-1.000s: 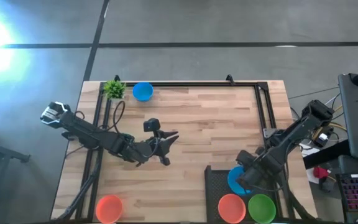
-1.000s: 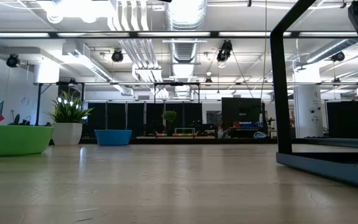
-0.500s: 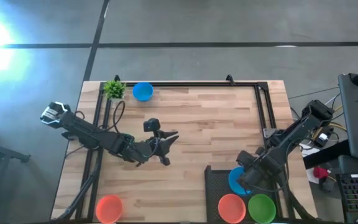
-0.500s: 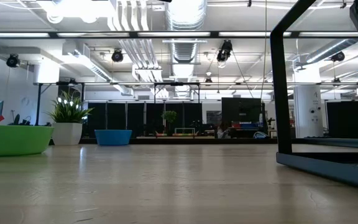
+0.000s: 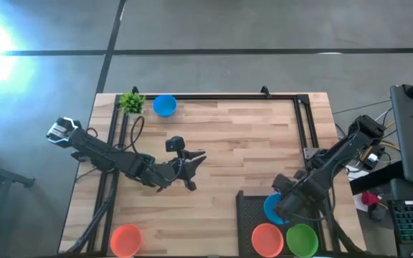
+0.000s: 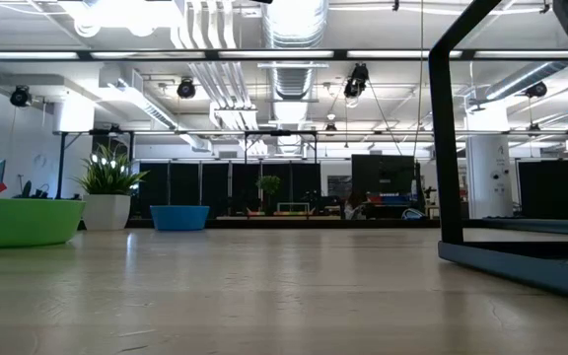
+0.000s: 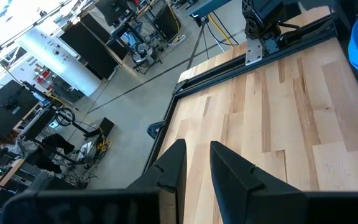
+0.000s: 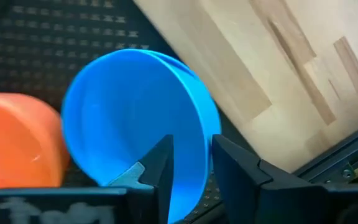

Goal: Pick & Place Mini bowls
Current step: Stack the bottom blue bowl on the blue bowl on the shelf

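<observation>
Five mini bowls are showing from above; the one in play is the blue mini bowl [image 8: 129, 112], sitting on the black perforated tray [image 8: 55, 31] with its rim running up between the right gripper [image 8: 192, 143] fingers [image 8: 160, 163]. One finger is standing inside the bowl and one outside, apart by a narrow gap. Whether the pads are touching the wall, I cannot tell. The orange mini bowl [image 8: 17, 143] is lying just beside the blue one, on the side away from the fingers. Judging by looks, the bowl is thin, light, smooth plastic: stiff enough for a pinch on the rim wall, but likely to slip or tip if taken off-centre. The left gripper [image 7: 196, 163] is hanging over bare tabletop, its fingers slightly parted and empty, with no bowl between them.
</observation>
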Action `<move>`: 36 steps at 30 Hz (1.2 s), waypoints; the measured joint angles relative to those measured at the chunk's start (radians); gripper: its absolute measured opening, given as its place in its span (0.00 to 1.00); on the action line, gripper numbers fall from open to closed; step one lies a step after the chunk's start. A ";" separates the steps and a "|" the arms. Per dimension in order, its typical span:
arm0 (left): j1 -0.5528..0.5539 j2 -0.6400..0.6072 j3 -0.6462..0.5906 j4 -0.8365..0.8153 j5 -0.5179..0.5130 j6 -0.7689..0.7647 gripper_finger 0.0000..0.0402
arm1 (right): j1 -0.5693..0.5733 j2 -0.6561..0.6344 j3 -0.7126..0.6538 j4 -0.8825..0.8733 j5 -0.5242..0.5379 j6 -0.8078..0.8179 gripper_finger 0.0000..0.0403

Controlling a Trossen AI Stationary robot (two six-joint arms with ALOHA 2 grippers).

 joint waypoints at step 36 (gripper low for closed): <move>0.000 0.000 0.000 -0.005 0.000 0.011 0.17 | 0.000 -0.002 -0.036 -0.027 0.054 -0.033 0.02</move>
